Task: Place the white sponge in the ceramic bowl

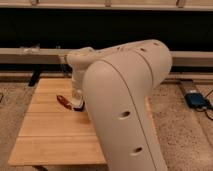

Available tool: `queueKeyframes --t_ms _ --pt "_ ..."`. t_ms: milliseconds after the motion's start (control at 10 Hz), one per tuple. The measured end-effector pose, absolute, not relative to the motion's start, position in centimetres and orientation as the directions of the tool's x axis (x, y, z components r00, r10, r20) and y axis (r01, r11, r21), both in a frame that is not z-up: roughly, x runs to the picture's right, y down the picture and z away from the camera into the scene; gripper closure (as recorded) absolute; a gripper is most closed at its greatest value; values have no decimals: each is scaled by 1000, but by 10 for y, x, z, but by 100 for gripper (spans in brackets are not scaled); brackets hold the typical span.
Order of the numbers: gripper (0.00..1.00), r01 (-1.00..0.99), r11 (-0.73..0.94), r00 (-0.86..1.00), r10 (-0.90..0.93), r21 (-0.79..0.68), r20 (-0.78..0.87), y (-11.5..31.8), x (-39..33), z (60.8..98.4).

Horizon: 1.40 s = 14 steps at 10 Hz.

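Gripper (pixel 78 103) low over middle of wooden slatted bench (pixel 47 135); open/closed state: cannot tell. Small elongated red object beside it. Bulky white arm (pixel 125 105) blocks right side; white sponge not visible.

A small elongated red object peeks out beside the cream-white gripper (pixel 78 104), low over the light wooden striped table (pixel 50 130).

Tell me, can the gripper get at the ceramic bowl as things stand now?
Probably yes: the gripper hangs low over the wooden table, where the ceramic bowl stands, though the arm hides it.
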<state>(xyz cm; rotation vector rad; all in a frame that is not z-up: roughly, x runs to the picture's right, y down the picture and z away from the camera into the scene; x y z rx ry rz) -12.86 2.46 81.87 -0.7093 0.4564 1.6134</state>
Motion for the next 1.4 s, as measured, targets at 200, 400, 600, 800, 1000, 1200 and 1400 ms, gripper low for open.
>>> queueKeyframes --t_ms 200,400,600,800,1000,1200,1400 --pt "100 -978 -193 -88 742 -85 -664 3 -102 840" --pt "92 -973 -224 -133 747 -58 -652 -13 -74 867" --pt "72 -964 -265 -189 751 -26 -633 -20 -47 886" --pt "52 -953 -302 -235 750 -5 -619 -24 -31 898" --pt "33 -944 -327 -279 750 31 -600 -21 -15 906" --pt "28 -939 -334 -315 757 75 -572 -18 -5 906" --pt "28 -932 -340 -350 763 124 -543 -13 8 905"
